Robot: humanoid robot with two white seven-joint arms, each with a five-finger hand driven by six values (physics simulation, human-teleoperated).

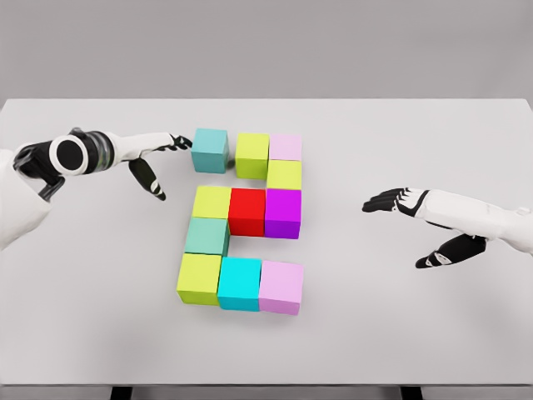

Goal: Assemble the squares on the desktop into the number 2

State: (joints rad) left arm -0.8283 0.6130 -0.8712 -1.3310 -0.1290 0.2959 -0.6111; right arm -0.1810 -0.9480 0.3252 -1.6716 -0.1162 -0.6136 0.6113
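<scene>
Teal block (pixel 210 150), touching the spread fingertips of the left hand (pixel 158 154), probably needs a push rightward to close the top row; right hand (pixel 408 217) open, idle.

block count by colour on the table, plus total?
Teal/cyan cubes: 3, top left, left column, bottom middle
Yellow-green cubes: 4, top, right, middle left, bottom left
Light pink cubes: 2, top right, bottom right
Red cube: 1
Purple cube: 1
Total: 11
</scene>
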